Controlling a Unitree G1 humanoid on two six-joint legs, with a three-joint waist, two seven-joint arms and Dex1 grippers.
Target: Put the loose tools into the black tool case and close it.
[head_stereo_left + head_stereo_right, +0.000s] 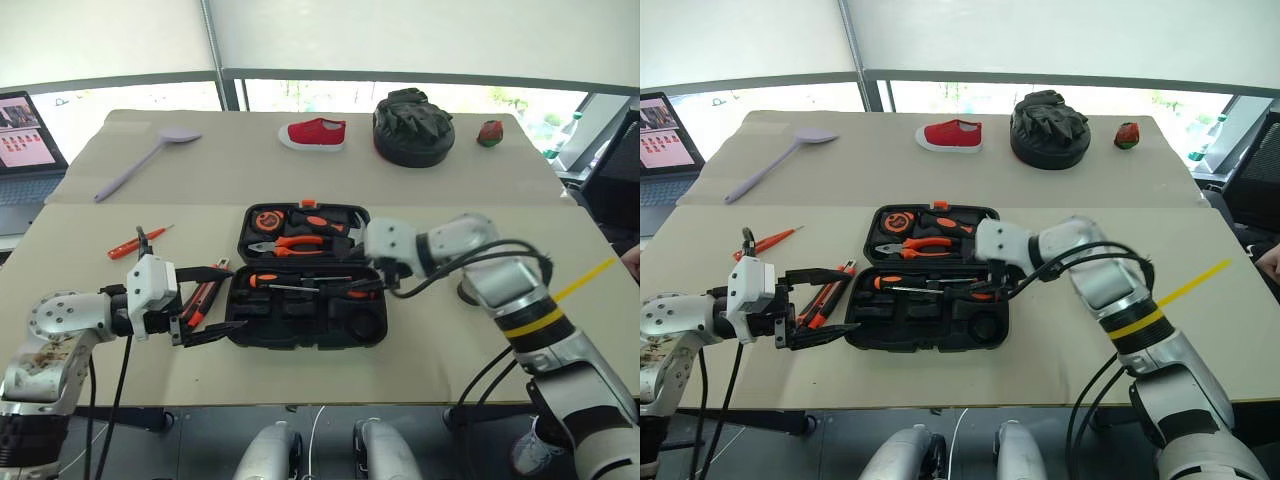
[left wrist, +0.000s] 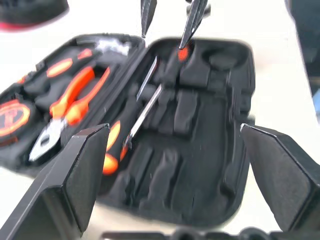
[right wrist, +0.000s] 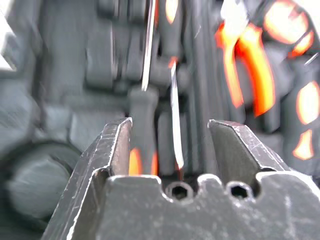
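Over the near half of the case point(image 1: 300, 330), the right gripper point(image 3: 170, 145) hangs with its fingers point(image 3: 112, 145) spread, nothing pinched; two screwdrivers point(image 1: 300, 283) lie in slots below, their handles partly hidden behind the fingers in the right wrist view. The right wrist covers the case's right end in the head views. The left gripper point(image 1: 200, 325) sits just off the case's left edge, fingers point(image 2: 82, 170) spread wide and empty. It hides part of the knife point(image 1: 205, 295) lying on the bench point(image 1: 420, 370) beside it. An orange-red screwdriver point(image 1: 135, 243) lies farther left, apart. The case is open; pliers point(image 1: 290, 244) and tape measure point(image 1: 268, 219) fill the far half. Beyond lie a spoon point(image 1: 145, 163), red shoe point(image 1: 314, 133) and black bag point(image 1: 412, 126).
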